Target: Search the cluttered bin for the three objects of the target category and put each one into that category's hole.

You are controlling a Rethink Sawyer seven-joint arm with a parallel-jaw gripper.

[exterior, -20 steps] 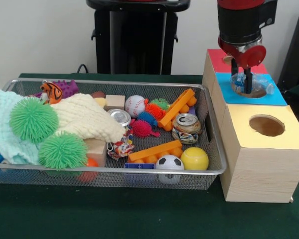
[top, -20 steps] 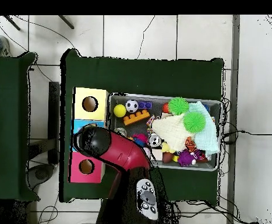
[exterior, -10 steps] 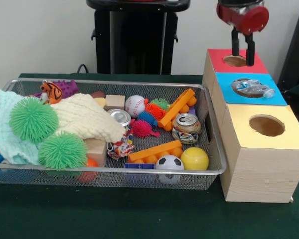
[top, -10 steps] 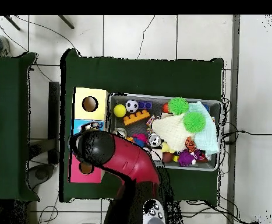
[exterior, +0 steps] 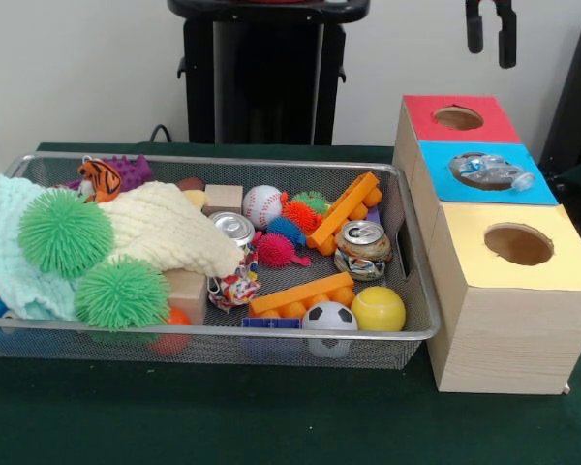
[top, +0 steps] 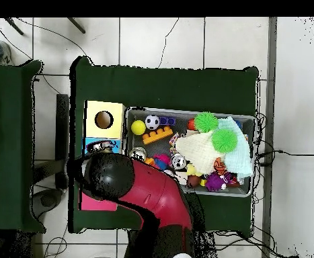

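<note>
Gripper [exterior: 491,37] high, empty, black fingers [exterior: 474,34] apart. Below them, a crushed clear plastic bottle [exterior: 492,170] lies across the blue-topped box's round hole [exterior: 468,167], not dropped through. Risk: it stays wedged, blocking later drops. Two crushed metal cans [exterior: 362,248] wait in the wire-mesh bin [exterior: 418,291], lower and aside.

A second earlier the gripper [exterior: 491,34] had been low over the blue box's hole [exterior: 489,170], around a crumpled clear bottle [exterior: 494,171]. It rose almost straight up, until only its fingers [exterior: 474,29] showed, standing apart and empty. The bottle was left lying across the blue box's hole, one end jutting past its rim.
</note>
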